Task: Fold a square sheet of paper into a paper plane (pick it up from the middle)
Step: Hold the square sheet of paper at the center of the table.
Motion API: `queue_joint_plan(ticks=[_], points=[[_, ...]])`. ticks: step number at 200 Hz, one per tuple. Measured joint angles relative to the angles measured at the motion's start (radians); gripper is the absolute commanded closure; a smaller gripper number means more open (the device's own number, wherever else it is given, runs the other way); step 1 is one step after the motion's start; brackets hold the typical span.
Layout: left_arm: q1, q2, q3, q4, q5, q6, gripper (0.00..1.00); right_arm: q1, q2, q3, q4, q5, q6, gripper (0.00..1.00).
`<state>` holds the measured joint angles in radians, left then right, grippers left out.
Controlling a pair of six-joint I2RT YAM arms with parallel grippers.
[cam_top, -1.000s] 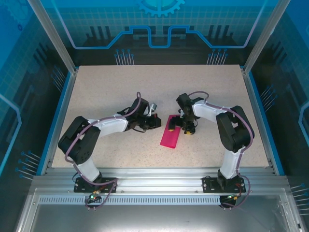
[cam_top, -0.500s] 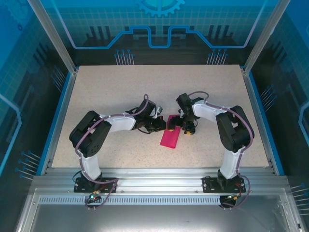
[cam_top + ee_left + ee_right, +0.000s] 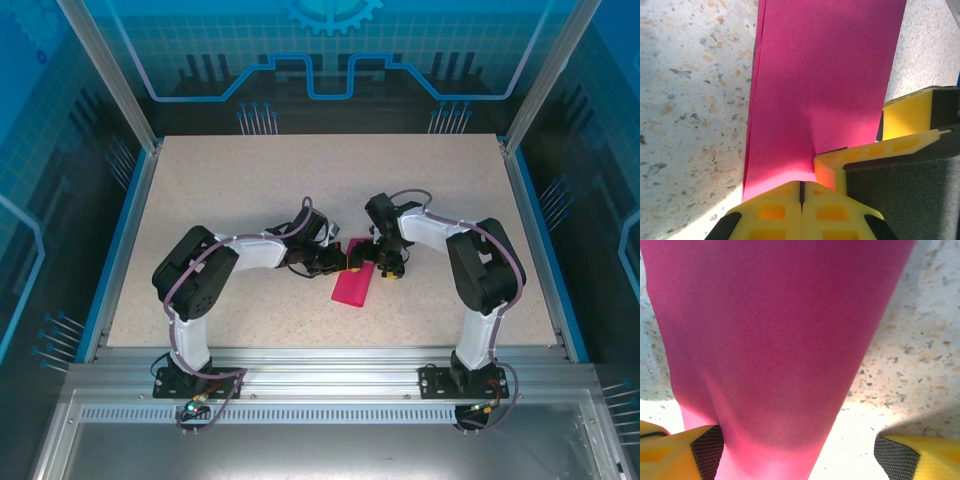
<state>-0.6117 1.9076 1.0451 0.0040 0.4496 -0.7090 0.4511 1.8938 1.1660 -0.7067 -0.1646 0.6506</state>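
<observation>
The magenta sheet of paper (image 3: 352, 285) lies flat on the table, folded into a narrow oblong strip with stacked layers along one long edge (image 3: 825, 75). My left gripper (image 3: 343, 260) is shut, its yellow fingertips together (image 3: 801, 192) and resting at the middle of the strip's left long edge. No paper is pinched between them. My right gripper (image 3: 385, 265) stands open over the strip's middle from the right. In the right wrist view the paper (image 3: 780, 330) runs between its fingers (image 3: 800, 460), close to the left pad. One yellow right finger (image 3: 910, 117) sits beside my left fingertips.
The speckled beige table (image 3: 220, 190) stretches bare to the left and behind the arms. A blue rim (image 3: 120, 240) and aluminium posts border it, with the arm bases on the rail at the near edge (image 3: 320, 375).
My left arm has swung right, bringing its shut gripper up to the paper's left long edge beside the right gripper. The right arm and the paper have stayed put.
</observation>
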Motion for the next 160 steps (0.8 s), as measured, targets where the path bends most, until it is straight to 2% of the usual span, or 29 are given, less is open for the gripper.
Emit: queue_joint_plan(ticks=[160], points=[[-0.013, 0.034, 0.0, -0.025, -0.05, 0.0, 1.0, 0.0, 0.001, 0.001, -0.001, -0.003, 0.0, 0.12]])
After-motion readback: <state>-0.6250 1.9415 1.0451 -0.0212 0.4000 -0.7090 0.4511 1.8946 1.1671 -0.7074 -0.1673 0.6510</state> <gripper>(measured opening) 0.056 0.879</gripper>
